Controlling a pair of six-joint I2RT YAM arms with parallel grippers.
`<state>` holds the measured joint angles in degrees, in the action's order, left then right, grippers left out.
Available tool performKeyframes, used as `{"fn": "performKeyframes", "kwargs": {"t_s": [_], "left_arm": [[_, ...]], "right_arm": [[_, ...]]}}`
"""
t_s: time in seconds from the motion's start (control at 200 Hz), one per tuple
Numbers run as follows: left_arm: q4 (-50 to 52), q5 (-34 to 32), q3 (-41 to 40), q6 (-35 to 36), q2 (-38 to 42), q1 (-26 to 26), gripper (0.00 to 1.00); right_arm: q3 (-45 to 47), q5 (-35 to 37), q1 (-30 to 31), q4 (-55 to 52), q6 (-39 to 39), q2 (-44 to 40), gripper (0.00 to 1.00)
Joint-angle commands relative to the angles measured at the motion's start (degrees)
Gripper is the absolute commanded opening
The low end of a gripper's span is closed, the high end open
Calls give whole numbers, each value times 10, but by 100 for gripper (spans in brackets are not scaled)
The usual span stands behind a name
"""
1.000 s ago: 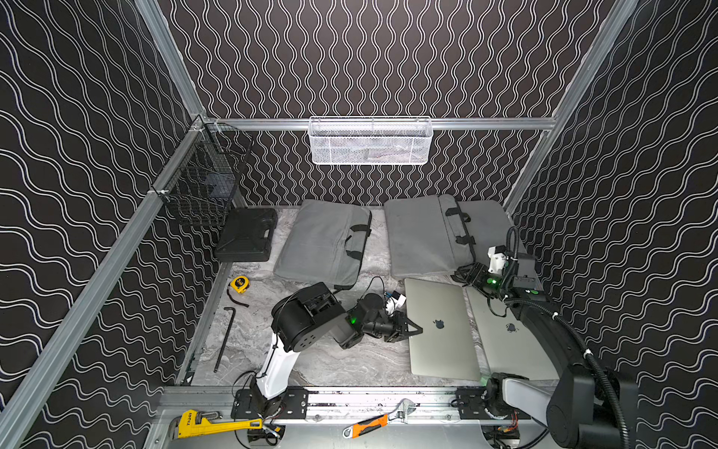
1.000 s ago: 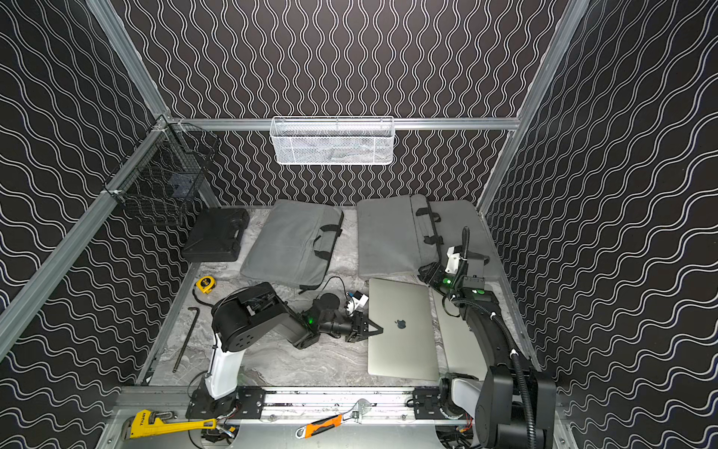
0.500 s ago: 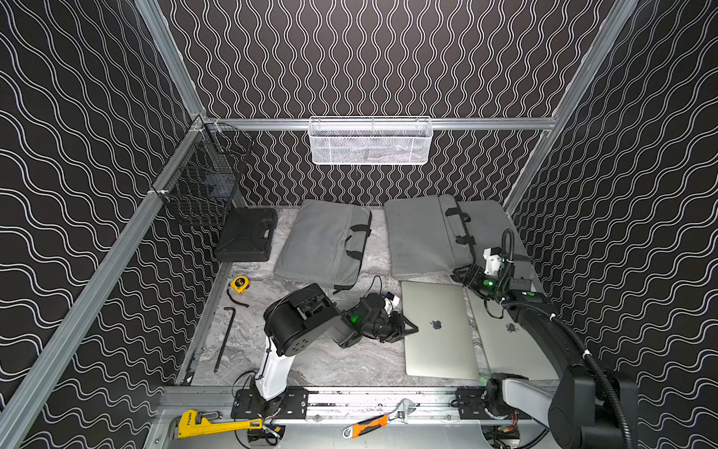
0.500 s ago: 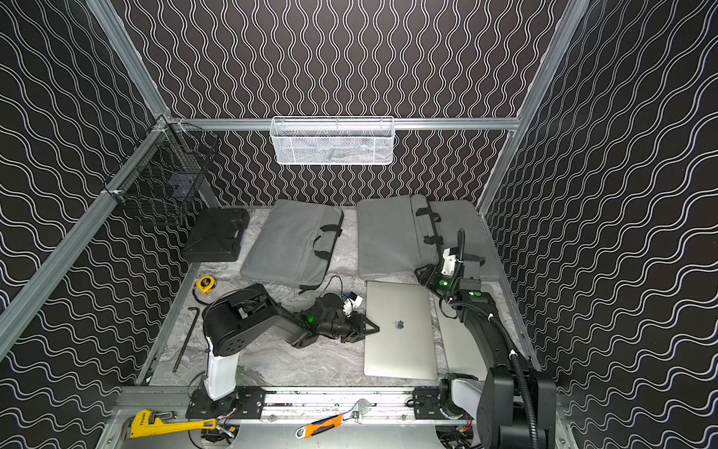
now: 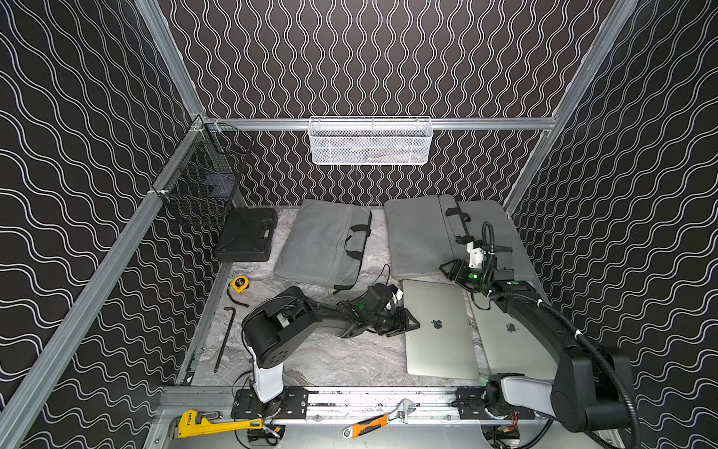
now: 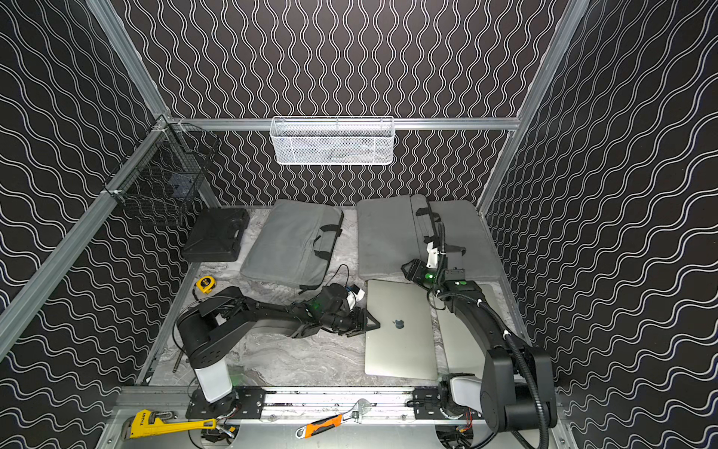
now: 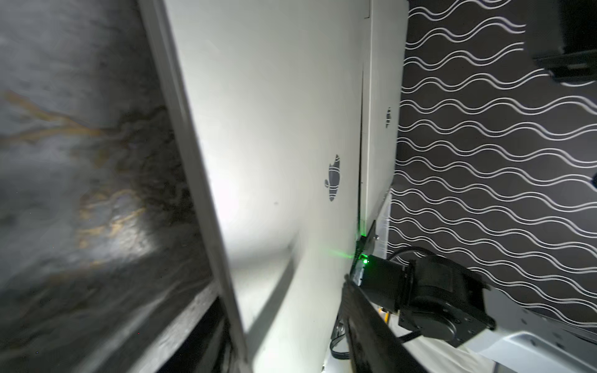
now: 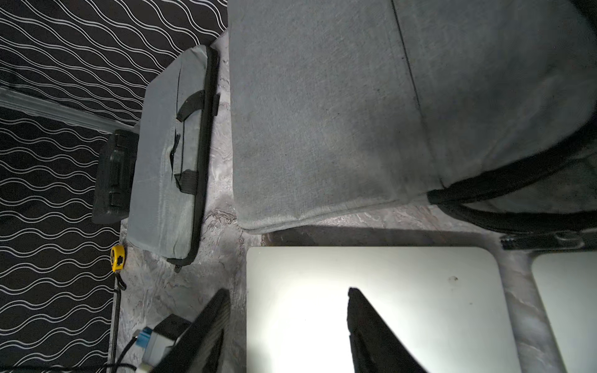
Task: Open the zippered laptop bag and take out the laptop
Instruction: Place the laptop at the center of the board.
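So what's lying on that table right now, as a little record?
closed bag: grey fabric laptop bag, back middle
opened bag: second grey fabric bag, spread flat, back right
laptops: silver laptop beside second silver laptop, lids shut, on marble tabletop
left gripper: at first laptop's left edge
right gripper: open, above same laptop's far edge

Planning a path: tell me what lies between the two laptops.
Only a bare strip of table, shown in the right wrist view.

Tabletop [image 5: 342, 361] free left of laptop [image 5: 439, 338]; closed bag [image 5: 322, 245], open bag [image 5: 419, 233] fill back; second laptop [image 5: 509, 346] right.
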<state>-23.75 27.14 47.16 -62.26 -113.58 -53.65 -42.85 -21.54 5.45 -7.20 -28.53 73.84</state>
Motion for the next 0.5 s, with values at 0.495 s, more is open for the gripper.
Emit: {"fn": "performKeyframes", "kwargs": {"t_s": [0.495], "left_arm": [[374,-162,104,259,91,2,66]], "right_arm": [[-35,39,73,82,-34,72,59]]}}
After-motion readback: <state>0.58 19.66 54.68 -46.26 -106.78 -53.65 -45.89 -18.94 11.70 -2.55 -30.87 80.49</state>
